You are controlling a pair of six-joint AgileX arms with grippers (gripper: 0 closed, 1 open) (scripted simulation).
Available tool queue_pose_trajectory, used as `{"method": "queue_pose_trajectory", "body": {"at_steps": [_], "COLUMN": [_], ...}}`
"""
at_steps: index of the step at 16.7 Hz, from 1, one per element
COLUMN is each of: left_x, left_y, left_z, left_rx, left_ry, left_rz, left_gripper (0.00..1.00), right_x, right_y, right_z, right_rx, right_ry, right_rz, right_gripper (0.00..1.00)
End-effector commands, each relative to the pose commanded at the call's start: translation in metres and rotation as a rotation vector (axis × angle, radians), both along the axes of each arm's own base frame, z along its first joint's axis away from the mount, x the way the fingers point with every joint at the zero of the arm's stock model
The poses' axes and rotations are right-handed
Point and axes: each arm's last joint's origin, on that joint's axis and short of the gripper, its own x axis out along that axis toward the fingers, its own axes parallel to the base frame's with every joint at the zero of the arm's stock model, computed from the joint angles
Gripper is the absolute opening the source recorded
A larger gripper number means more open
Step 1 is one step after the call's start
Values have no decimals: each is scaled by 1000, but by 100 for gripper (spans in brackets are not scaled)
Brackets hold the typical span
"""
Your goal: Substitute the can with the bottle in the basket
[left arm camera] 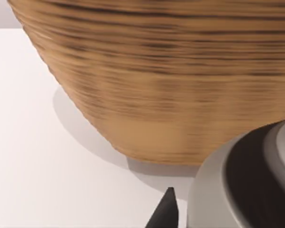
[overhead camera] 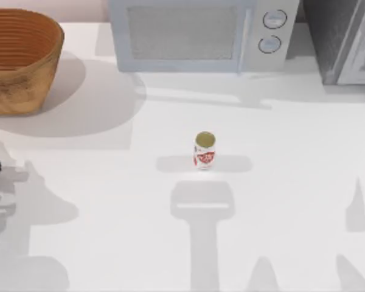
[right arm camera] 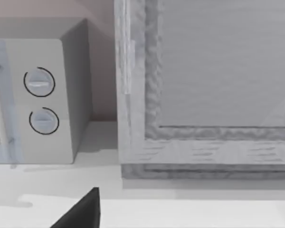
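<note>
Can [overhead camera: 204, 150] stands upright near the middle of the white table [overhead camera: 280, 182], out on its own, gold-olive top up. Well off to the top view's far left sits the basket [overhead camera: 21, 61], its woven wall looming close in the left wrist view. Behind the can, a microwave [overhead camera: 201, 35] lines the back edge, with a grey appliance [overhead camera: 344, 39] just beside it. Whether either gripper's fingers are apart or together cannot be told.

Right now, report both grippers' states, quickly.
Left gripper: cannot be told; it is beside the basket.
Right gripper: cannot be told; it faces the grey appliance.
</note>
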Motion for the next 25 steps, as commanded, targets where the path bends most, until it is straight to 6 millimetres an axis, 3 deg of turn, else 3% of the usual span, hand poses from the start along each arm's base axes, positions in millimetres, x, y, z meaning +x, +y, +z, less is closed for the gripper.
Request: {"method": "queue_pose_trajectory", "body": {"at_steps": [10, 15, 18, 21, 23, 25], "left_x": [0, 3, 13, 33, 51, 70], "left_y": [0, 26, 53, 76, 78, 68], "left_z": [0, 20, 50, 98, 139, 177], "left_rx": [0, -28, -42, -42, -37, -34], "left_ry": [0, -28, -55, -76, -82, -70], "left_rz": [1, 87, 167, 220, 221, 192], "left_gripper": [0, 0, 0, 0, 0, 0], "right_x": [0, 0, 0, 0, 0, 0], "right_y": [0, 0, 0, 0, 0, 0], "right_z": [0, 0, 0, 0, 0, 0], "right_rx": [0, 0, 0, 0, 0, 0], "right_ry": [0, 0, 0, 0, 0, 0], "right_rz": [0, 0, 0, 0, 0, 0], "right_gripper": [100, 100, 100, 100, 100, 100]}}
